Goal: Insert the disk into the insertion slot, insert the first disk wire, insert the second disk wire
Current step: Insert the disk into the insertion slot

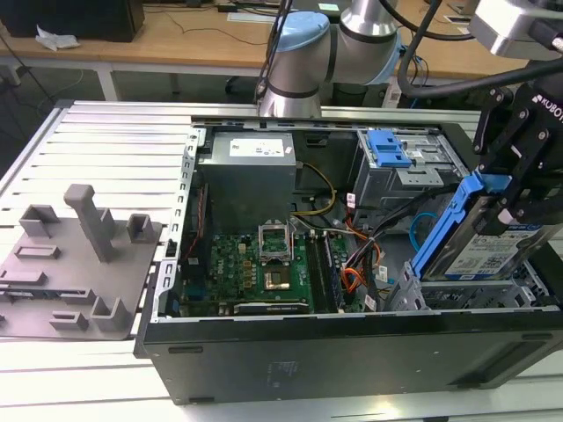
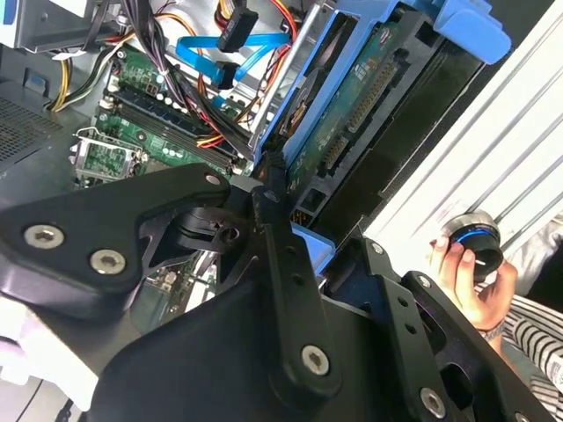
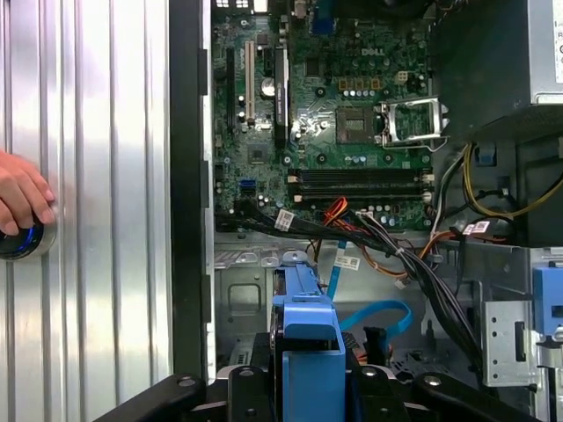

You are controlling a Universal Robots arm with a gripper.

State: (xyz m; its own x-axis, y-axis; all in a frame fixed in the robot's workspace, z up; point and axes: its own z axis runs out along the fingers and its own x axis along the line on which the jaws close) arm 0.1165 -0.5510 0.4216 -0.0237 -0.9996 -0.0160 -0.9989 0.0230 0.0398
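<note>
In the exterior view my gripper (image 1: 508, 195) is shut on the top end of the disk (image 1: 488, 253). The disk is a silver drive with a white label in a bright blue carrier, and it hangs tilted over the case's near right corner. Under it lies the insertion slot (image 1: 412, 294), a grey perforated metal bay. Both wrist views show the carrier between my black fingers (image 2: 274, 230): its green circuit-board side (image 2: 352, 110) in one, its blue end (image 3: 308, 338) in the other. The second disk wire (image 3: 380, 313) loops loose on the case floor. The first disk wire (image 3: 334, 209) lies by the memory slots.
A taller grey cage with a blue latch (image 1: 389, 149) stands behind the slot. The motherboard (image 1: 255, 264) and power supply (image 1: 246, 180) fill the case's left. A grey fixture plate (image 1: 79, 264) lies on the slatted table. A person's hand (image 3: 18, 195) rests on a round button (image 2: 476, 243) beside the case.
</note>
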